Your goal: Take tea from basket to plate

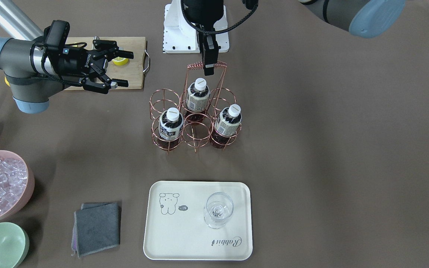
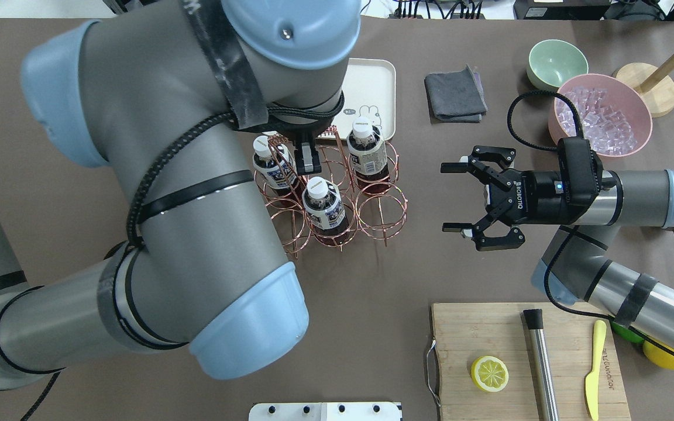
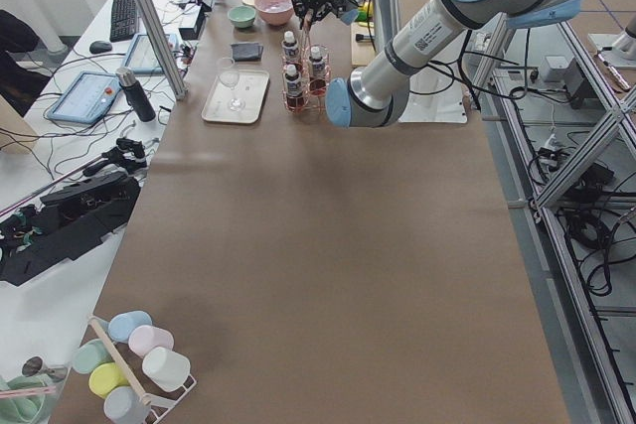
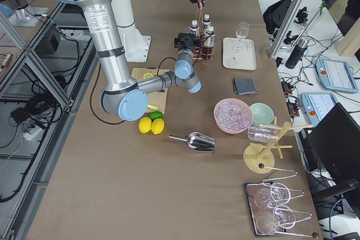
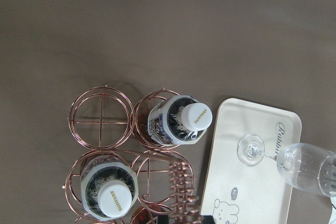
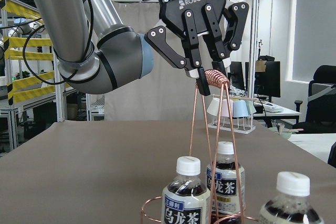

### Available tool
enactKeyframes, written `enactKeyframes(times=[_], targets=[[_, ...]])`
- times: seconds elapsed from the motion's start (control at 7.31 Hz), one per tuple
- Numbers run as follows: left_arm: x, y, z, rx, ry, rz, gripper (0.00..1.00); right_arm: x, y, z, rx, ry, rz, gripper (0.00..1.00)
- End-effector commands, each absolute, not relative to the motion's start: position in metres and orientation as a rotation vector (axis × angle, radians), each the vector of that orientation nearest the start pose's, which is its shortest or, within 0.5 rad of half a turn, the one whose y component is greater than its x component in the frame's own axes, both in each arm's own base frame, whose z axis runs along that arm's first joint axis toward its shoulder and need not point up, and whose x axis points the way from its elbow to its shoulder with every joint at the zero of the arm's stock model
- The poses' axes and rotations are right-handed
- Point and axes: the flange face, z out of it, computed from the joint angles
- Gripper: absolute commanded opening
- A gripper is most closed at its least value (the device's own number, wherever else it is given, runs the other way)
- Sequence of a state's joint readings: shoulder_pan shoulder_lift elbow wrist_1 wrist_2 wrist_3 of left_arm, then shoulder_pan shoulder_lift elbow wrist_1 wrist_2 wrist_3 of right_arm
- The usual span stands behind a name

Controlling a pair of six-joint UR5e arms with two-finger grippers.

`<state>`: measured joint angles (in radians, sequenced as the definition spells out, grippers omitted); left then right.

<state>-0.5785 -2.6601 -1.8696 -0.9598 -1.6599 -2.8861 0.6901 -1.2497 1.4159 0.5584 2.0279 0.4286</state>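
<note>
While the left end effector point(image 6: 212, 77) is clamped on the coiled handle of the rose-gold wire basket point(image 5: 182, 190), all three small clear white-capped tea bottles point(image 1: 170, 124) sit in its rings; right end effector point(image 2: 447, 197) hangs wide open, empty, beside it

Rose-gold basket point(image 1: 195, 66); cream plate point(image 1: 184, 238) (grey bear point(image 1: 168, 203)); white-capped tea point(image 1: 170, 126).

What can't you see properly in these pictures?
- Overhead view: the left arm hides the glass and most of the plate.
- Right wrist view: the bottom edge cuts off most of the basket rings and the lower parts of the tea bottles.
- Side views: the tea labels are too small to read.
</note>
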Motion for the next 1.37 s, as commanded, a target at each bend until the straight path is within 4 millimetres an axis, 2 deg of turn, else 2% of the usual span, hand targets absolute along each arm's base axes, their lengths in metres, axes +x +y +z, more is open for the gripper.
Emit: enactKeyframes(times=[0.0, 0.41, 0.82, 0.96, 1.23], targets=[[0.452, -0.416, -0.045, -0.411, 0.812, -1.739, 0.00, -0.345, -0.401, 0.367, 1.684, -1.596, -0.756, 1.00], [0.453, -0.414, -0.043, -0.415, 0.821, -1.732, 0.00, -0.345, -0.402, 0.373, 1.675, -1.588, -0.756, 1.00], [0.462, -0.405, -0.041, -0.404, 0.823, -1.719, 0.00, -0.346, -0.406, 0.372, 1.682, -1.564, -0.727, 1.00], [0.462, -0.404, -0.041, -0.404, 0.823, -1.718, 0.00, -0.349, -0.413, 0.370, 1.654, -1.531, -0.701, 1.00], [0.467, -0.401, -0.035, -0.407, 0.826, -1.710, 0.00, -0.341, -0.436, 0.365, 1.661, -1.443, -0.609, 1.00]])
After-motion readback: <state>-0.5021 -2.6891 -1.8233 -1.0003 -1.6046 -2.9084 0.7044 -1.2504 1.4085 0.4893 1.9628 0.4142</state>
